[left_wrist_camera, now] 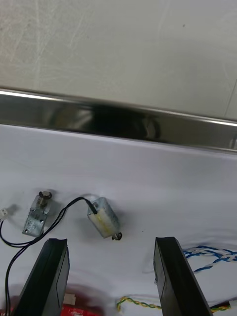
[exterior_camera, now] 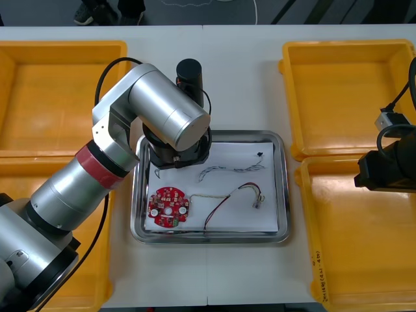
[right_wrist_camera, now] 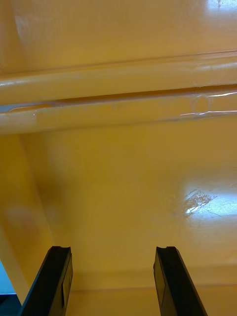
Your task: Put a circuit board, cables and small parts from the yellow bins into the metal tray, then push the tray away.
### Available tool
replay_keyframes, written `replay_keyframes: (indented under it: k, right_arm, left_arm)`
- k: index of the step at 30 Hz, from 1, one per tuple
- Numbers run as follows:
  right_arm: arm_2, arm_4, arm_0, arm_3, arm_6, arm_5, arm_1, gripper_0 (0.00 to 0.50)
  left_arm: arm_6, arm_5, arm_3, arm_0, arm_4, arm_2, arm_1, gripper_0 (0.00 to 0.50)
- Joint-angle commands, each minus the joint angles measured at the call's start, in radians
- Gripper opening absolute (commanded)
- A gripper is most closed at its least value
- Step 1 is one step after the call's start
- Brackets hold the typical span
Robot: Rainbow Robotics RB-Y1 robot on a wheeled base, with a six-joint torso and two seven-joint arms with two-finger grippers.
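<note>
At far left, two yellow bins [exterior_camera: 62, 45] are flanking the table. Over the tray's [exterior_camera: 284, 195] upper left, the left gripper [left_wrist_camera: 109, 242] is hovering, fingers spread, above two small metal parts [left_wrist_camera: 104, 217] and a black cable [left_wrist_camera: 59, 219]. The tray is also holding a board [exterior_camera: 168, 208] at lower left, a blue-white cable [exterior_camera: 227, 170] and a red-yellow cable [exterior_camera: 224, 201]. At right, the right gripper [right_wrist_camera: 112, 249], spread, is hanging over the lower right bin [exterior_camera: 351, 260].

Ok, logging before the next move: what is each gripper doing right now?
Left gripper: open, holding nothing, over the white-lined metal tray.
Right gripper: open, holding nothing, over a yellow plastic bin.
</note>
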Motion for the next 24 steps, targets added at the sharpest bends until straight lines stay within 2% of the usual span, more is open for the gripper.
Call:
replay_keyframes:
  k: [1,8,11,15,24]
  right_arm:
    - [-0.033,-0.004,0.011,-0.006,0.029,0.004,0.005,0.482]
    - [-0.035,-0.006,0.01,-0.006,0.029,0.004,0.005,0.483]
    - [-0.033,-0.006,0.01,-0.006,0.029,0.004,0.005,0.484]
    - [-0.035,-0.009,0.01,-0.006,0.029,0.004,0.005,0.481]
    - [-0.035,-0.015,0.01,-0.006,0.029,0.004,0.005,0.481]
  left_arm:
    - [-0.036,0.081,-0.122,0.007,0.012,0.02,0.001,0.5]
    - [-0.023,0.182,-0.26,0.007,0.066,0.07,0.058,0.5]
    - [-0.023,0.194,-0.292,0.007,0.08,0.086,0.079,0.5]
    - [-0.009,0.194,-0.358,0.007,0.14,0.125,0.139,0.5]
    - [0.007,0.194,-0.412,0.008,0.268,0.201,0.288,0.5]
